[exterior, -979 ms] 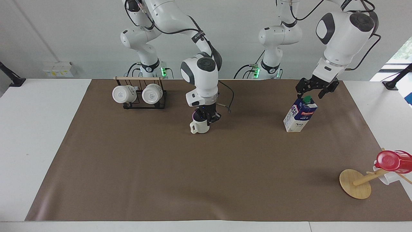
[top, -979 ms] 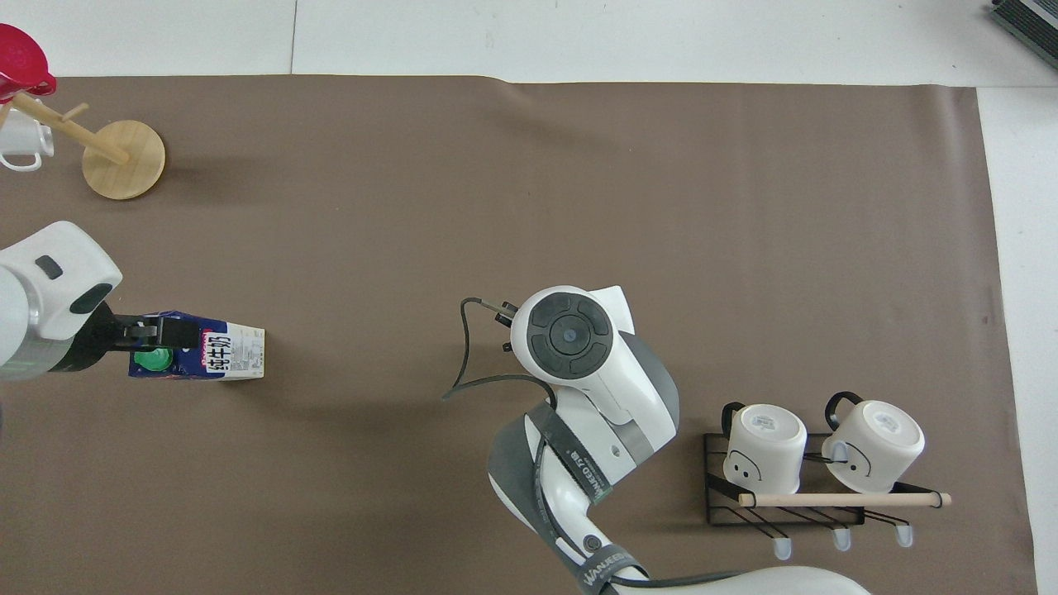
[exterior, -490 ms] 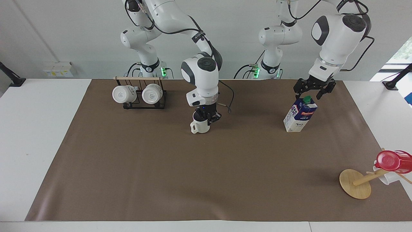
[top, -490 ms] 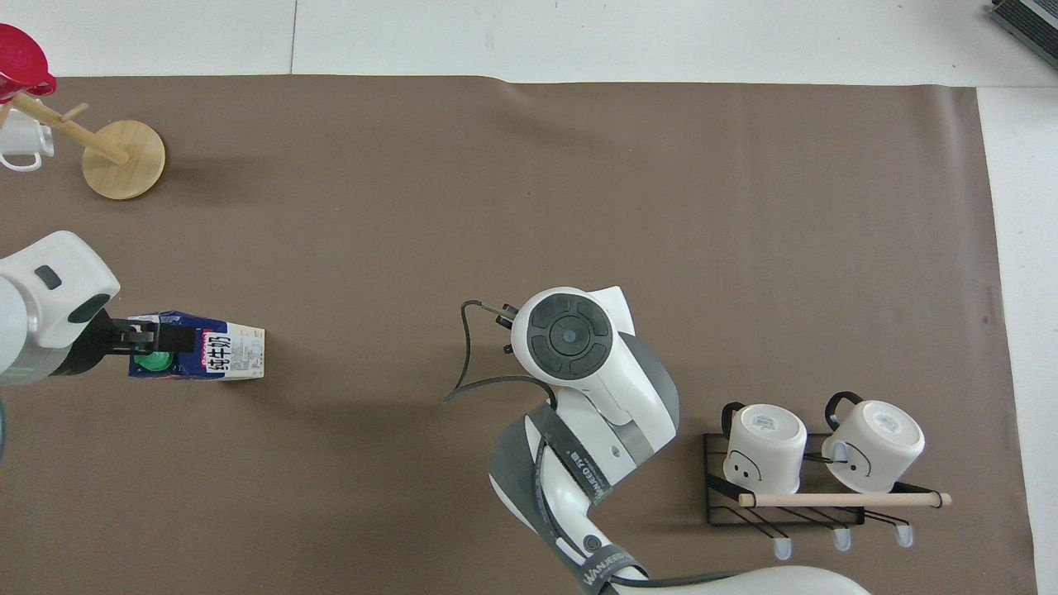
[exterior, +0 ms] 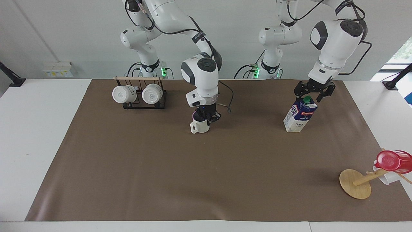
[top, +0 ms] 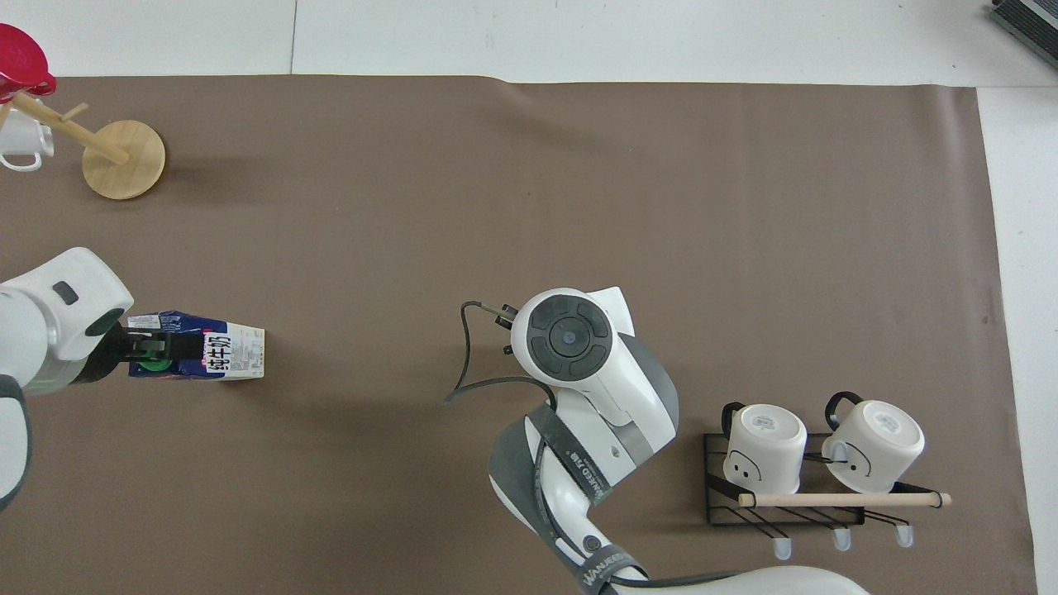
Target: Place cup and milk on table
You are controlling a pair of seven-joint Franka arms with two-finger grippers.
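The cream cup [exterior: 199, 126] stands on the table's brown sheet [exterior: 206, 174] near the middle, handle toward the right arm's end. My right gripper [exterior: 206, 117] points straight down and is shut on the cup's rim. In the overhead view the right arm's wrist [top: 570, 335] hides the cup. The blue-and-white milk carton [exterior: 300, 115] stands upright on the sheet toward the left arm's end. It also shows in the overhead view [top: 223, 355]. My left gripper [exterior: 313, 93] is open just above the carton's green cap [exterior: 307, 99], apart from it.
A black rack [exterior: 141, 103] with two white mugs stands near the robots at the right arm's end. An upright wooden stand [exterior: 355, 183] with a red cup [exterior: 393, 160] is at the left arm's end, far from the robots.
My left gripper has come down a little toward the milk carton's top. The carton, the cup and the right gripper have stayed in place.
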